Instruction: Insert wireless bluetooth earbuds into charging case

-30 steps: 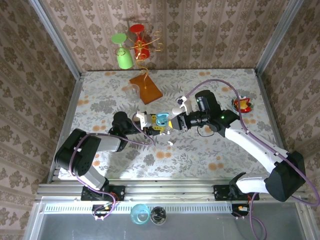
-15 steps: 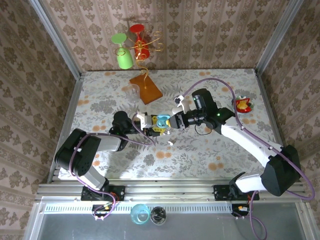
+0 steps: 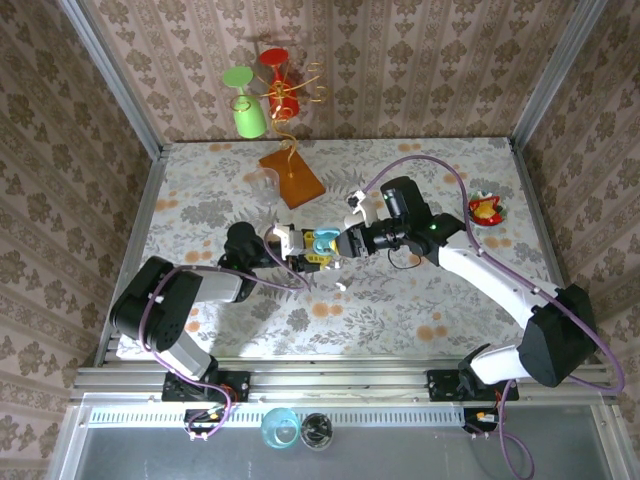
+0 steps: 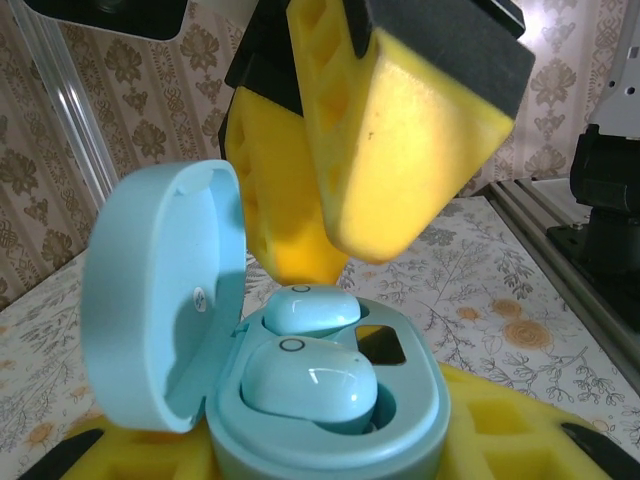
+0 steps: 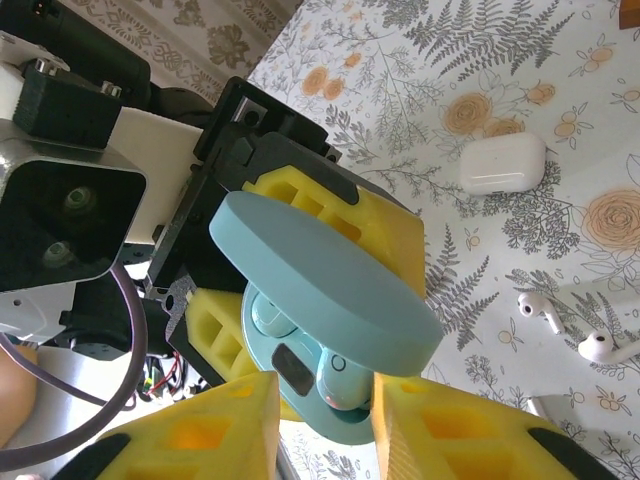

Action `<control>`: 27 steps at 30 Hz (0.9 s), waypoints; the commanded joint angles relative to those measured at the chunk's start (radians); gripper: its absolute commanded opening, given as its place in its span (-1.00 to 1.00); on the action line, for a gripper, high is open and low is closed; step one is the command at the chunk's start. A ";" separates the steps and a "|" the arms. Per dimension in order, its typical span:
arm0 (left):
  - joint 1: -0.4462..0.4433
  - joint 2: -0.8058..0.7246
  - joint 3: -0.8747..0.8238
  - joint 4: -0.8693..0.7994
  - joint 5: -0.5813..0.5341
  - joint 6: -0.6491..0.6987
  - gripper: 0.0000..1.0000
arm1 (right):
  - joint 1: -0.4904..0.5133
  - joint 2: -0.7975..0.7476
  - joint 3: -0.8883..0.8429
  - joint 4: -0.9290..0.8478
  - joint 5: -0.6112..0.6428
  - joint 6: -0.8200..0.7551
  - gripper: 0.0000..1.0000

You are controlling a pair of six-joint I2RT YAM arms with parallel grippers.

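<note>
My left gripper (image 3: 303,254) is shut on a light-blue charging case (image 4: 330,430), gripped at its base between yellow foam pads, lid (image 4: 160,300) standing open. Two light-blue earbuds sit in its wells, one at the front (image 4: 308,378) and one behind (image 4: 310,308). My right gripper (image 5: 325,400) hovers just over the case with its yellow fingers (image 4: 400,150) apart; one earbud (image 5: 340,380) lies in the gap, seated in the case. Two white earbuds (image 5: 540,310) lie loose on the table.
A white pebble-shaped case (image 5: 502,163) lies on the floral tablecloth near the grippers. An orange stand (image 3: 291,178) with green and red glasses (image 3: 248,115) is at the back. A red object (image 3: 484,209) sits at the right.
The right gripper has moved a little left onto the case and its fingers have spread apart. The left gripper and the case have stayed put.
</note>
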 commanded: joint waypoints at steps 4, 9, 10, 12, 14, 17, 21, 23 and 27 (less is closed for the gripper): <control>-0.006 0.011 0.021 0.045 0.020 -0.011 -0.36 | -0.008 -0.054 -0.007 0.029 0.027 -0.011 -0.15; -0.004 0.008 0.014 0.045 0.019 -0.009 -0.36 | -0.018 -0.105 -0.029 0.083 0.042 0.002 0.02; -0.004 0.008 0.016 0.047 0.024 -0.012 -0.36 | -0.020 -0.109 -0.032 0.100 0.053 0.014 0.10; -0.007 0.009 0.018 0.046 0.030 -0.017 -0.36 | -0.022 -0.105 -0.031 0.132 0.059 0.034 0.21; -0.009 0.009 0.017 0.047 0.036 -0.019 -0.36 | -0.022 -0.086 -0.013 0.145 0.055 0.047 0.29; -0.010 0.010 0.017 0.047 0.035 -0.023 -0.36 | -0.022 -0.057 0.012 0.155 0.011 0.047 0.34; -0.010 0.009 0.015 0.050 0.020 -0.037 -0.36 | -0.021 -0.031 0.024 0.164 -0.100 0.036 0.33; -0.010 0.011 0.017 0.049 0.014 -0.045 -0.36 | -0.020 -0.030 0.009 0.175 -0.120 0.036 0.28; -0.009 0.014 0.022 0.049 -0.009 -0.058 -0.36 | -0.021 -0.028 -0.008 0.166 -0.137 0.031 0.23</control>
